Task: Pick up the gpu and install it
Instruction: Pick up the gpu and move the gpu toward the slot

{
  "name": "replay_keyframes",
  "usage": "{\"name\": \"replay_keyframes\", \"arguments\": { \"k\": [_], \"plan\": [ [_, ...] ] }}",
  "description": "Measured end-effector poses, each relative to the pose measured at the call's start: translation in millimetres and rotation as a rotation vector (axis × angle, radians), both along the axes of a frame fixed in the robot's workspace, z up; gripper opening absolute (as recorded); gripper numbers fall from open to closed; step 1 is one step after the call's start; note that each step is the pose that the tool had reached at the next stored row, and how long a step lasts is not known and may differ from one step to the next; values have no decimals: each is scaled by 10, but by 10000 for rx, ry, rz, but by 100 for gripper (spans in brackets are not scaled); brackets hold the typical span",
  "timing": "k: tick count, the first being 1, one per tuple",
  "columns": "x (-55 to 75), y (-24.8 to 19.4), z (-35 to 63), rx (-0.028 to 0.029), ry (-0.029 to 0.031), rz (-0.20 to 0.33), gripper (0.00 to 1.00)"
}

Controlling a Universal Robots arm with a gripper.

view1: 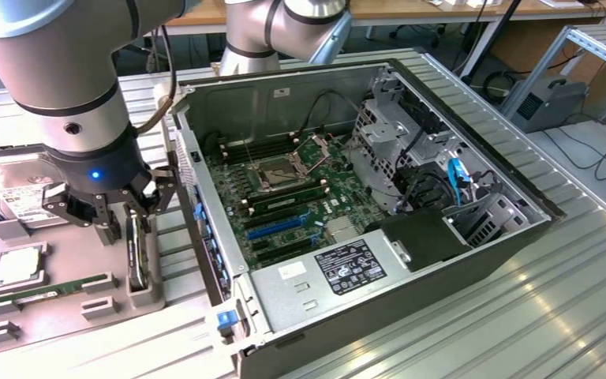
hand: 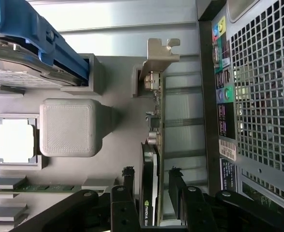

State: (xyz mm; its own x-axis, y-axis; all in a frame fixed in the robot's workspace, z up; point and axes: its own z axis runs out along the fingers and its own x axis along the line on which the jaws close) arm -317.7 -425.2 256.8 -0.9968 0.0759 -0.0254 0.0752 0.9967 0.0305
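The gpu stands on its edge in a slot of the grey holder tray, at the exterior view's left of the open computer case. It is a slim black card with a pale metal bracket at one end. My gripper hangs directly over it and is open. Its two black fingers straddle the card's body, one on each side, with a small gap showing on both. Midway between the fingertips lies the card's top edge. Inside the case, the motherboard's expansion slots lie exposed.
The same tray carries a silver hard drive, a square processor and a green memory stick. The case's rear panel stands close beside the card. A drive cage and cables crowd the case's far side.
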Motion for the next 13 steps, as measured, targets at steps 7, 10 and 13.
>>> {"name": "replay_keyframes", "arguments": {
  "k": [7, 10, 13],
  "plan": [
    [-2, 119, -63, 0, -3, -6, 42],
    [-15, 119, -93, -3, 0, -6, 42],
    [-16, 120, -118, -1, -1, -6, 42]
  ]
}}
